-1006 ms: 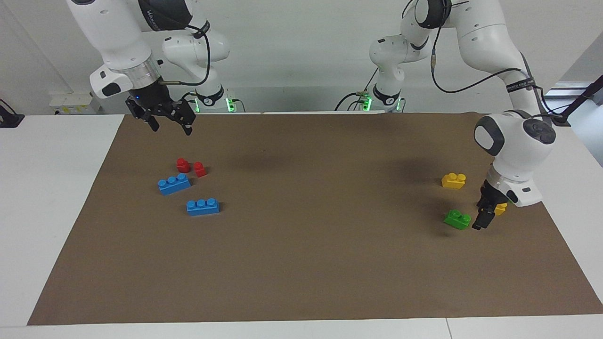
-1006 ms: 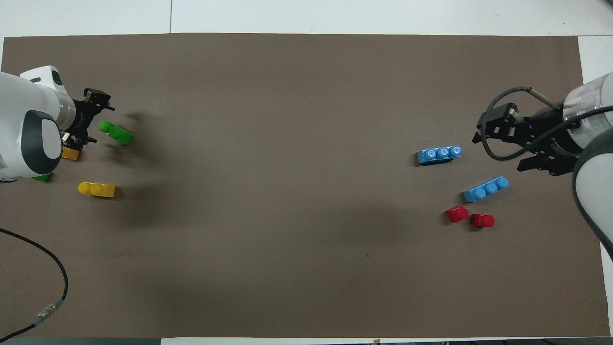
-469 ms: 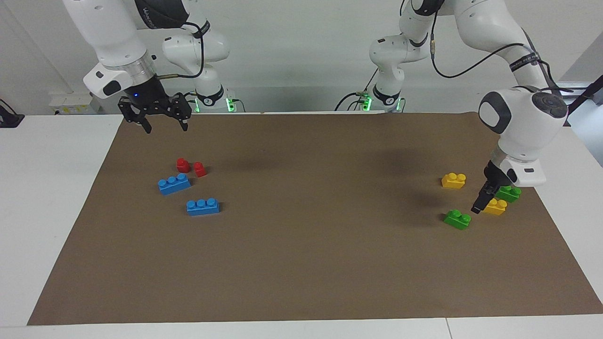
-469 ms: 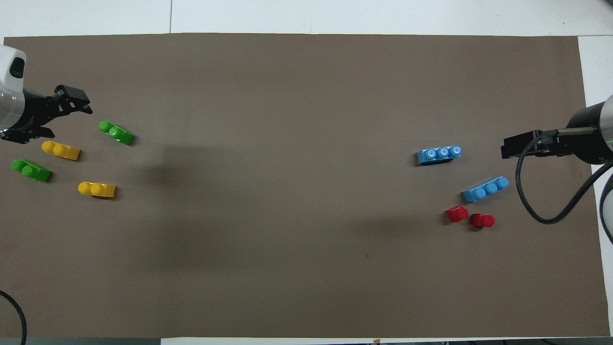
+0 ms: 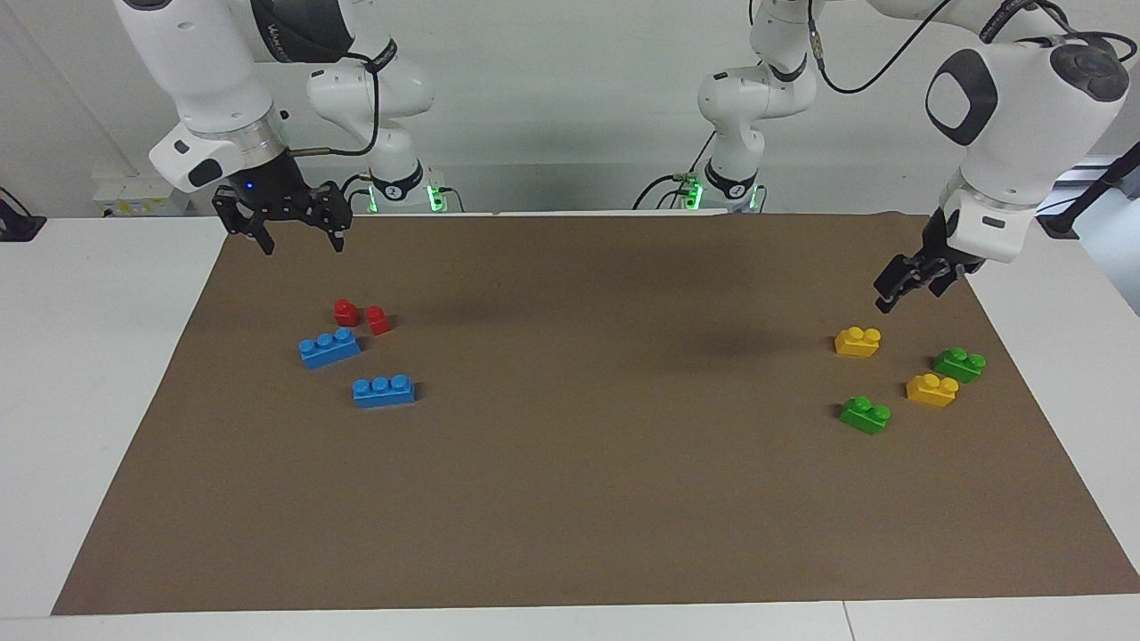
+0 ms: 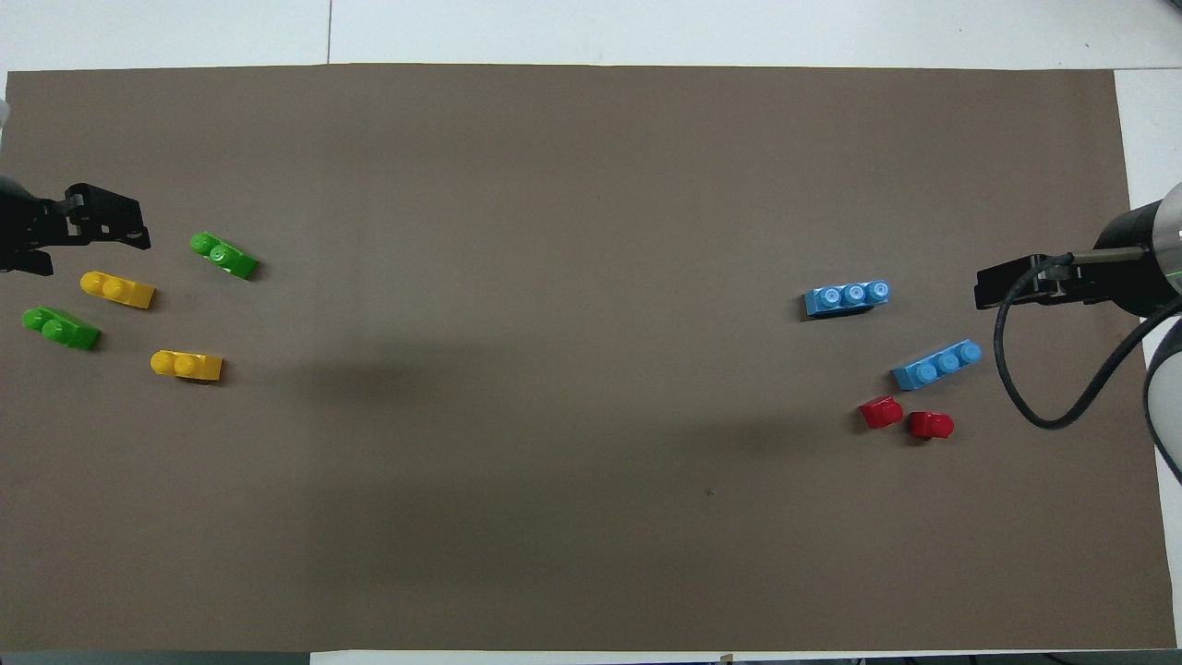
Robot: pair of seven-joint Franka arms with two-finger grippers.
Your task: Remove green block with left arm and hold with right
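Observation:
The bright green block (image 5: pixel 865 415) lies on the brown mat (image 5: pixel 570 499) by itself, at the left arm's end; it also shows in the overhead view (image 6: pixel 223 256). My left gripper (image 5: pixel 899 290) is open and empty, up in the air over the mat close to a yellow brick (image 5: pixel 858 341), well apart from the green block; in the overhead view the left gripper (image 6: pixel 92 242) is at the mat's edge. My right gripper (image 5: pixel 300 239) is open and empty, raised over the mat's edge at the right arm's end, and also shows in the overhead view (image 6: pixel 986 294).
A darker green brick (image 5: pixel 959 364) and a second yellow brick (image 5: pixel 932 390) lie beside the green block. Two blue three-stud bricks (image 5: pixel 329 347) (image 5: pixel 383 391) and two small red blocks (image 5: pixel 346 312) (image 5: pixel 378 320) lie at the right arm's end.
My left gripper has risen and drawn away from the green block toward the robots, uncovering the yellow and darker green bricks. My right gripper has pulled back slightly toward the mat's edge.

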